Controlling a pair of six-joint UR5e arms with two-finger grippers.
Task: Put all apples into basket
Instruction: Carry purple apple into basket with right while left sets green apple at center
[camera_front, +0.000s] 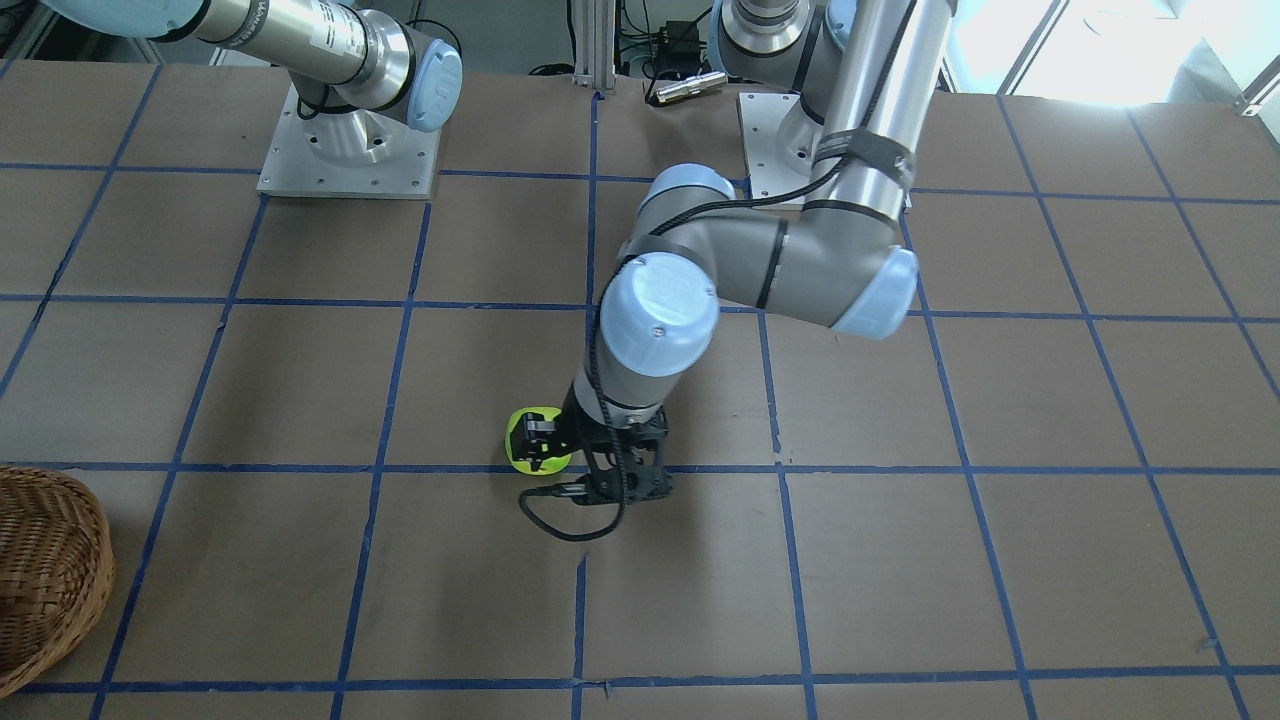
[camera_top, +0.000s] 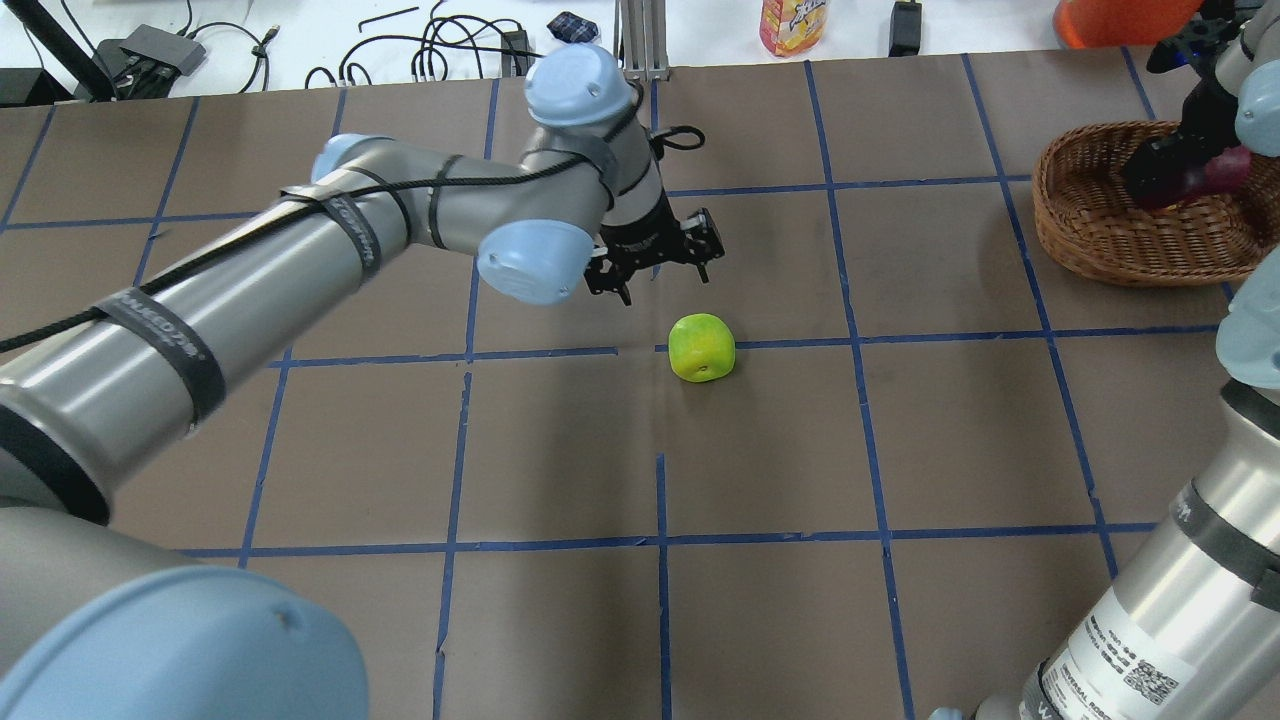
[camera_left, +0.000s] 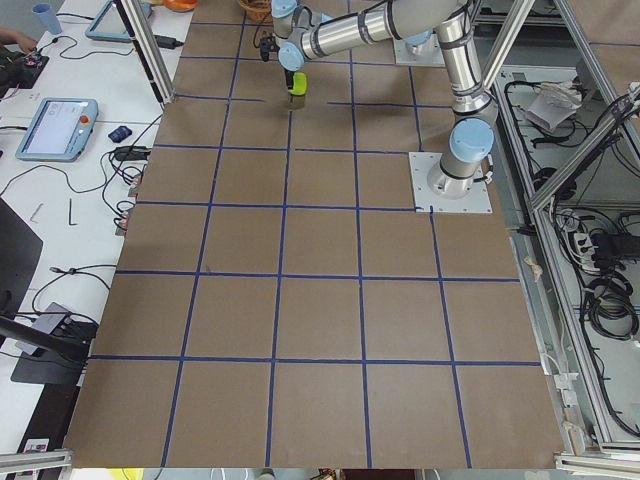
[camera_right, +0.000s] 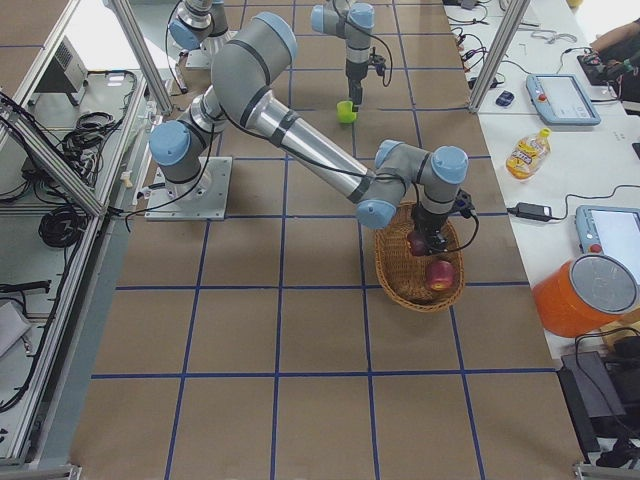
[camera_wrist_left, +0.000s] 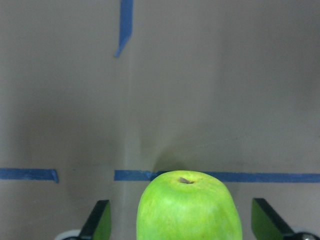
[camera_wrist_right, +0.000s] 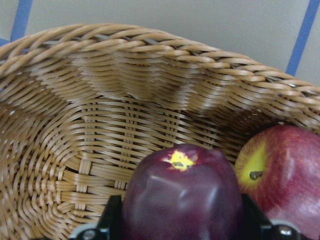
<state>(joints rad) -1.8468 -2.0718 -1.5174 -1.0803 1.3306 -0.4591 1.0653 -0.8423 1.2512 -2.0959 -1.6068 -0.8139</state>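
- The left gripper (camera_top: 661, 278) hovers over the green apple (camera_top: 702, 347) with its fingers spread wide. The apple sits alone on the bench (camera_top: 760, 600), well apart from the basket (camera_top: 1090, 250).
- The left wrist view shows the apple centred between the fingers, stem up. A good grasp likely means dropping straight down until the pads flank its widest part, then closing gently, since the smooth, blocky sides could slip.
- The right gripper (camera_wrist_right: 181, 217) holds the dark purple apple (camera_wrist_right: 180, 192) over the basket's interior, where the red apple (camera_wrist_right: 285, 170) already lies.
- It should probably release low, then clear the basket so the two arms do not crowd there.
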